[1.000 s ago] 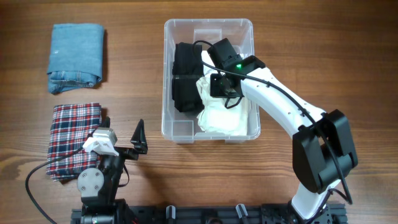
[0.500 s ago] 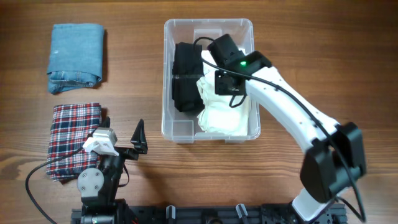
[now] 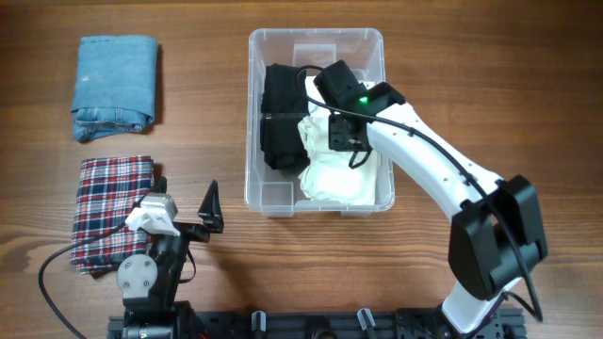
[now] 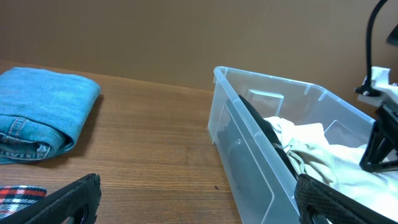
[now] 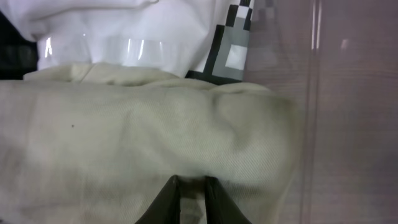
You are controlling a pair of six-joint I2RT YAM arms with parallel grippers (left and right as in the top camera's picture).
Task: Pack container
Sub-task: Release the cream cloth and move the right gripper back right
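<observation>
The clear container (image 3: pixel 316 35) stands at the table's middle back. It holds a folded black garment (image 3: pixel 280 118) on the left and a cream garment (image 3: pixel 339 179) on the right. My right gripper (image 3: pixel 344 137) is down inside the container. In the right wrist view its fingers (image 5: pixel 191 183) are nearly together and empty, just over the cream garment (image 5: pixel 124 137). My left gripper (image 3: pixel 212 212) is open and empty at the front left. Its fingers (image 4: pixel 199 205) frame bare table beside the container (image 4: pixel 249 162).
Folded blue jeans (image 3: pixel 115 87) lie at the back left and also show in the left wrist view (image 4: pixel 37 115). A folded red plaid shirt (image 3: pixel 108 207) lies at the front left beside my left arm. A white piece with a black and grey checker pattern (image 5: pixel 230 43) lies past the cream garment.
My right arm shifted slightly up and right inside the container, then came back near where it was. The left arm has not moved.
</observation>
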